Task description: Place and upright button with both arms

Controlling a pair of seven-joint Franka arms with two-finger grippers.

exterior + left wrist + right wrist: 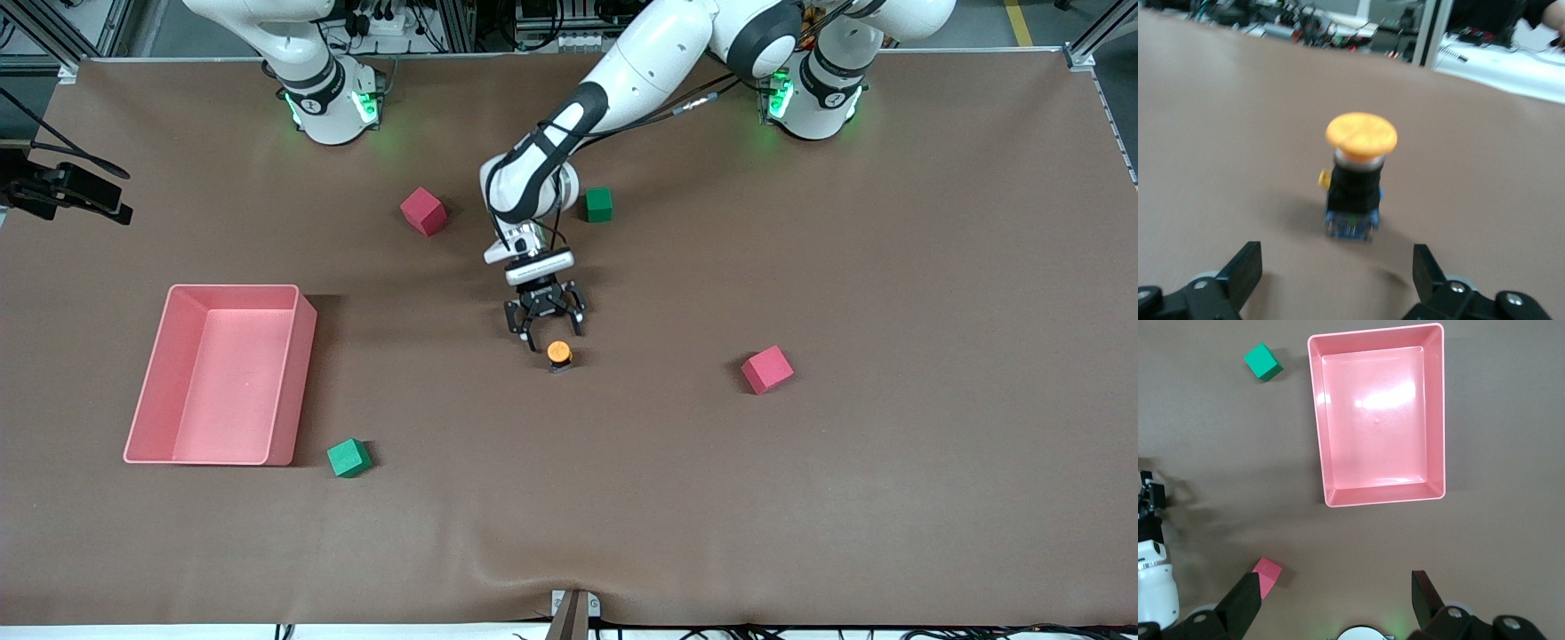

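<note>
Small push-button switch with round orange cap and black cylindrical body point(559, 356) is standing upright on the brown table cover point(889, 462), cap up, mid-table. Left gripper point(544, 331) is moving away from it, jaws spread, not touching, apparently letting go. Right gripper point(1338, 603) is waiting high over the pink rectangular plastic bin point(1381, 420), jaws released, empty.

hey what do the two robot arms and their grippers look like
Both arms are glossy white with black joint bands, on bases lit green. The left arm has thin black cables running along it and a pale camera block at the wrist. The left gripper is black with two stubby fingers; the right gripper looks the same.
</note>
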